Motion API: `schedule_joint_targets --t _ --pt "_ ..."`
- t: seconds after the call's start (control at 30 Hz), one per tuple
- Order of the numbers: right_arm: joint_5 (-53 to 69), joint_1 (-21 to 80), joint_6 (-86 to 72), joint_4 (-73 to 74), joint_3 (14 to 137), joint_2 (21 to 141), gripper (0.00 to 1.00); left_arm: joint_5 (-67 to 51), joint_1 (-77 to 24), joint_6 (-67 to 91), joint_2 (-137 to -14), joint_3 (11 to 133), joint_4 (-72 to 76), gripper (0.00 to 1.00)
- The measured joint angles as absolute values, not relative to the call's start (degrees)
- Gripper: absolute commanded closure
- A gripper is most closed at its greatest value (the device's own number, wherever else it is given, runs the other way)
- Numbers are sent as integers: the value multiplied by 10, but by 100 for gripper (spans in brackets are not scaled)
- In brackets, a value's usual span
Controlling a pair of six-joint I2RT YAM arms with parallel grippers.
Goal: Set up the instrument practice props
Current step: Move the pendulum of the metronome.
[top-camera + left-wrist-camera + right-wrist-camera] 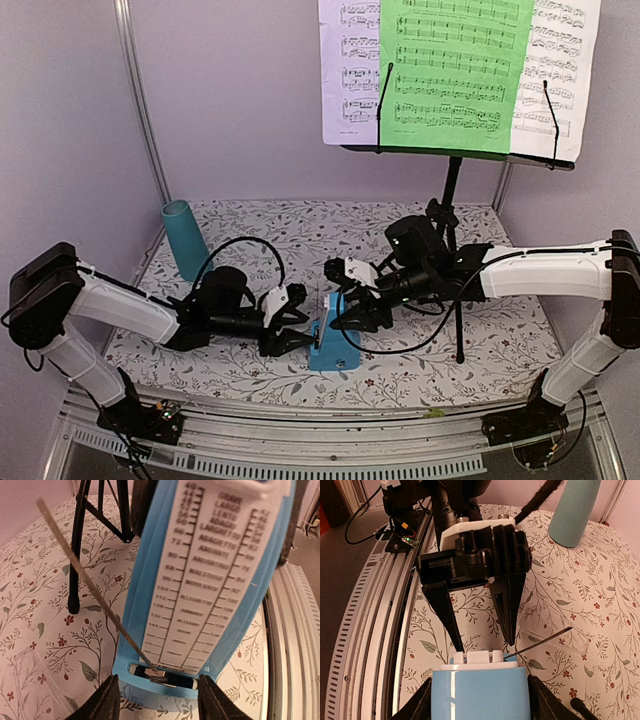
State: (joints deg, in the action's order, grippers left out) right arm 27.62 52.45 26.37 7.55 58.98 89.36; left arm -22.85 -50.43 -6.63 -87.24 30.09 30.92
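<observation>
Flanking metronome (328,345) closely: jaws of left gripper (300,336), right gripper (351,318).

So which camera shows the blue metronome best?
Left wrist: the metronome fills it, tempo scale readable. Top view shows only a small blue block; right wrist, just its plain blue back.

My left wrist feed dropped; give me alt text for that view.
A blue metronome fills the frame, tempo scale facing the camera, its pendulum rod leaning left. Two dark fingers flank its base; black stand legs behind.
</observation>
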Motion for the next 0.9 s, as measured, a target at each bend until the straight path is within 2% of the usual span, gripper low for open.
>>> schedule_joint_targets --t 0.57,0.9 --pt "276 525 262 76 590 894 100 -321 -469 -116 -942 377 265 56" --pt "275 525 259 77 592 896 100 -323 -468 -128 -956 383 243 61"
